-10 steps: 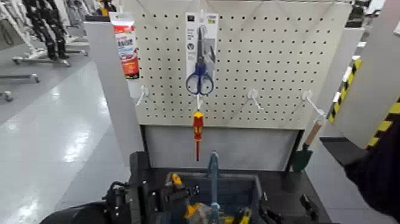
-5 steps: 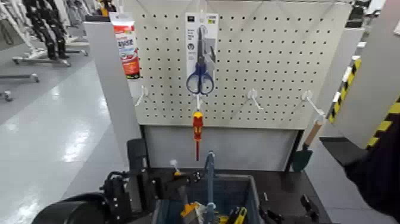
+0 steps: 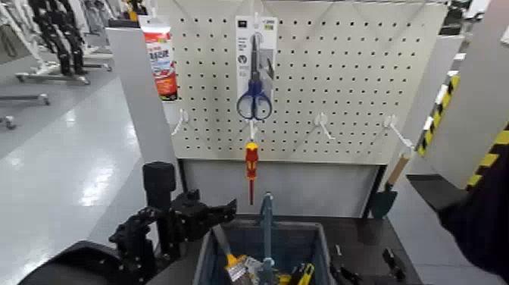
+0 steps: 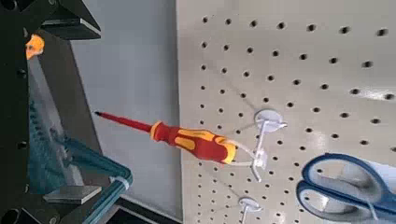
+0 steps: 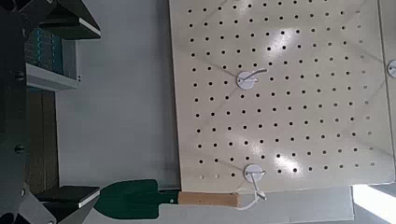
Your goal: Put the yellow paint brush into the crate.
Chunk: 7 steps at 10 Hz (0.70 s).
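- The brush [image 3: 235, 267] leans on the crate's [image 3: 325, 258] left wall, inside, probably because it is released there.
- The left gripper [image 3: 214, 211] is spread above that wall's edge.
- The right gripper [image 3: 373, 265], spread, waits over the bench's [image 3: 356, 230] right edge.

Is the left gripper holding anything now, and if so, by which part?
Nothing is held: the left gripper is open above the crate, and the paint brush lies inside.
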### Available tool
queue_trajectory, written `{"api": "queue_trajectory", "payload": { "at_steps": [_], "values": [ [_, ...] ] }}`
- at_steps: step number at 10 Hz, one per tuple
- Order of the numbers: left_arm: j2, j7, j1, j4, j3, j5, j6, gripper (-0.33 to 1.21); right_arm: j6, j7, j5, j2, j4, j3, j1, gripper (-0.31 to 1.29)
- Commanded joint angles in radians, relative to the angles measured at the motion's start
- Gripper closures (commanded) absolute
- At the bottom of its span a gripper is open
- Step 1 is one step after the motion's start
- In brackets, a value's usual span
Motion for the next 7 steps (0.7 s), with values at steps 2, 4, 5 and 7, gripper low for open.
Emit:
{"api": "queue_trajectory", "payload": {
  "at_steps": [2, 4, 5, 7],
  "values": [
    [-0.030, 0.030, 0.118, -0.029, 0.006, -0.196, -0.222, 0.13, -0.002, 0.000, 0.000, 0.002, -0.004, -0.001, 0.002, 0.12],
    [-0.036, 0.056, 0.168, -0.007, 0.000, -0.305, -0.346, 0.13, -0.002, 0.000, -0.002, 0.002, -0.004, -0.001, 0.005, 0.13],
    [-0.035, 0.111, 0.205, 0.019, -0.008, -0.312, -0.426, 0.13, -0.008, 0.000, -0.002, 0.002, -0.004, -0.003, 0.006, 0.13],
    [-0.033, 0.228, 0.267, 0.040, -0.023, -0.333, -0.520, 0.13, -0.018, 0.002, -0.002, 0.002, -0.005, -0.006, 0.013, 0.12]
  ]
}}
